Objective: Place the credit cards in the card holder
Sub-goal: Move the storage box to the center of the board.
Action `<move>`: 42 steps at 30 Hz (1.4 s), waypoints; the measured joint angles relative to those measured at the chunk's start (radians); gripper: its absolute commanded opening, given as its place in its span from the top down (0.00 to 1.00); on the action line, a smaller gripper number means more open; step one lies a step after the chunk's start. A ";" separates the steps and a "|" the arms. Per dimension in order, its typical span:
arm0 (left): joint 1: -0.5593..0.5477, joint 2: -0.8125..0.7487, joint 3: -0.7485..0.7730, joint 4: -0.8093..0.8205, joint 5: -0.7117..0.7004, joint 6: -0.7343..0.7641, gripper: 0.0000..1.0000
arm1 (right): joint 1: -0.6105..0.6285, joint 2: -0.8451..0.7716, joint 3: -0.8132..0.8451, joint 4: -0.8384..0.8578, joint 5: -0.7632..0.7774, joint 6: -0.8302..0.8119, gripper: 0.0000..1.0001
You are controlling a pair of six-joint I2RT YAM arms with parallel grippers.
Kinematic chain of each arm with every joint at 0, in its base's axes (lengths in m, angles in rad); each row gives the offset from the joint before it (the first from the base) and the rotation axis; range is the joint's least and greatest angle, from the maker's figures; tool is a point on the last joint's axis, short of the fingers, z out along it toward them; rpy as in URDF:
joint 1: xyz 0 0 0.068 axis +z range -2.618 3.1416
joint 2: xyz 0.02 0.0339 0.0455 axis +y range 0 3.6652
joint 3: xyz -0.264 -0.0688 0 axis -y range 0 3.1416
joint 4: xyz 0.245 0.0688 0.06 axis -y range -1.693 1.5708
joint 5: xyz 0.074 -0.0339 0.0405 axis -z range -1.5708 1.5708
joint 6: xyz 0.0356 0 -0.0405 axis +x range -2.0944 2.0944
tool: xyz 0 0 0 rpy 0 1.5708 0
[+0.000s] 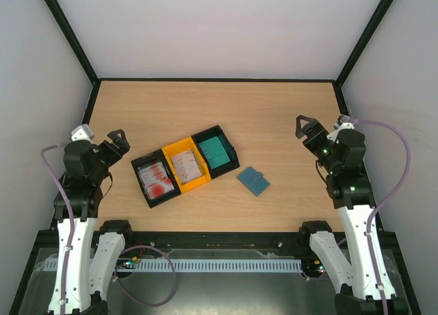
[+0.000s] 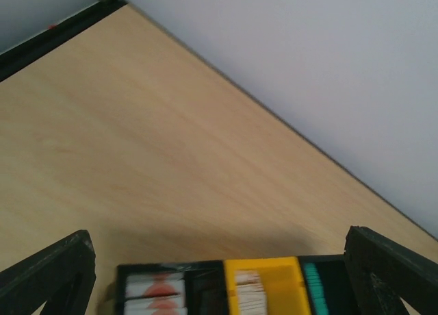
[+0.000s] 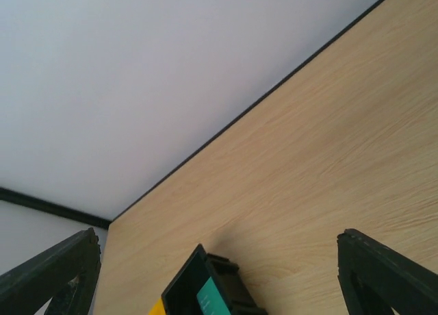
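1. The card holder (image 1: 253, 181) lies folded on the table (image 1: 287, 109), just right of the trays. It looks soft and light, so I'd pin one edge.
2. The credit cards (image 1: 156, 181) sit in the black tray (image 1: 140, 185) and the yellow tray (image 1: 194, 185). They are likely thin, stiff and slick, so I'd pinch an edge.
3. My left gripper (image 1: 120, 138) and right gripper (image 1: 303, 125) hang spread wide and empty.

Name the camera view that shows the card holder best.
The top external view: the card holder lies whole and uncovered on the table, just right of the trays. Neither wrist view shows it; both catch only parts of the trays.
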 measured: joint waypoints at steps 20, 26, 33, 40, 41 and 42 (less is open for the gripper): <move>0.006 0.251 -0.254 -0.176 0.051 -0.164 0.04 | 0.323 0.410 -0.186 0.180 -0.110 0.003 0.12; -0.013 0.327 -0.270 -0.142 0.117 -0.150 0.04 | 0.469 0.455 -0.311 0.289 -0.117 0.065 0.20; -0.028 0.382 -0.285 -0.075 0.249 -0.124 0.04 | 0.502 0.650 -0.287 0.380 -0.173 0.069 0.38; -0.030 0.420 -0.285 -0.044 0.315 -0.082 0.04 | 0.502 0.845 -0.160 0.383 -0.180 0.018 0.55; -0.030 0.422 -0.285 -0.036 0.325 -0.078 0.04 | 0.502 0.859 -0.147 0.380 -0.177 0.012 0.57; -0.030 0.427 -0.283 -0.029 0.336 -0.074 0.03 | 0.502 0.874 -0.132 0.377 -0.175 0.002 0.58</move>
